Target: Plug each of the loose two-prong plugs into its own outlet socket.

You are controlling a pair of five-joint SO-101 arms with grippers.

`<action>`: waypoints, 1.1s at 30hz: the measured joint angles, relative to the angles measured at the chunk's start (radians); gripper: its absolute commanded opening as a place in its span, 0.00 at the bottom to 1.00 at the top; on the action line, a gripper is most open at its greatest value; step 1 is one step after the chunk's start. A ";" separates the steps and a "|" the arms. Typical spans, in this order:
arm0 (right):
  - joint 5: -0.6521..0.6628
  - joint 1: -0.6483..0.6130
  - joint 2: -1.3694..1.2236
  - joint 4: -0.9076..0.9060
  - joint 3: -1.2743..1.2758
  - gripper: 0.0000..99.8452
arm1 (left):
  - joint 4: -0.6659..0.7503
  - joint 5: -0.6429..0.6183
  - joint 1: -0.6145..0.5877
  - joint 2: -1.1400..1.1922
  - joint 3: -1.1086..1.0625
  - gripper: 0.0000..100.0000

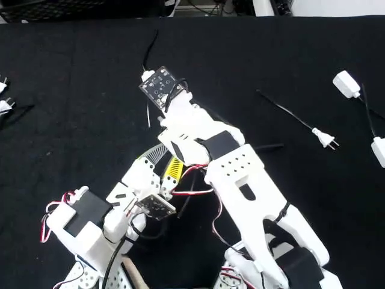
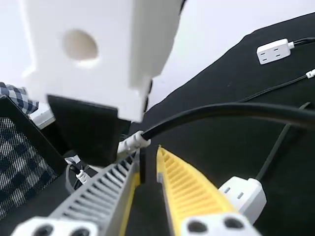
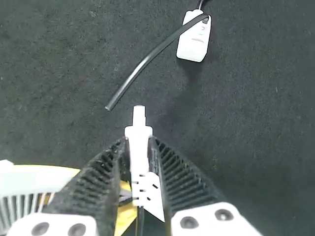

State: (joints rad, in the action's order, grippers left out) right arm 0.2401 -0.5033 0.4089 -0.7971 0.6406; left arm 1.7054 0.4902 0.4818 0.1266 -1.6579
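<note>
My right gripper (image 3: 138,142) has its black fingers shut on a white two-prong plug (image 3: 140,169); its prongs point away from the wrist. In the left wrist view the plug's ribbed end (image 2: 132,142) sticks out, with a thick black cable (image 2: 221,110) coming from it. My left gripper (image 2: 147,153), with one yellow and one grey finger, sits slightly open right under it with a thin black cable (image 2: 143,167) in the gap. In the high view both grippers meet mid-table, the left gripper (image 1: 165,161) tucked under the right arm. A loose two-prong plug (image 1: 325,138) lies at the right.
White outlet sockets lie at the far right (image 1: 346,83) and at the right edge (image 1: 379,150). Another socket (image 3: 194,37) lies on the black cloth ahead of the right gripper, with a cable across it. More plugs (image 1: 5,105) sit at the left edge.
</note>
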 measured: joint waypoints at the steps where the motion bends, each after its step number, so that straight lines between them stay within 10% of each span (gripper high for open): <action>1: -0.011 0.003 0.002 0.021 0.015 0.01 | 0.000 0.000 -0.005 0.000 0.000 0.07; 17: -0.173 0.020 0.000 0.126 0.071 0.01 | 0.000 0.000 -0.040 0.002 0.002 0.03; 33: -0.265 0.172 -0.006 -0.213 -0.173 0.01 | 0.003 0.005 -0.152 0.000 0.002 0.03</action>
State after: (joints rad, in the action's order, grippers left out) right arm -0.0253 -0.3314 0.4028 -1.0104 0.4672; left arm 1.7085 0.4948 0.3299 0.1266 -1.6563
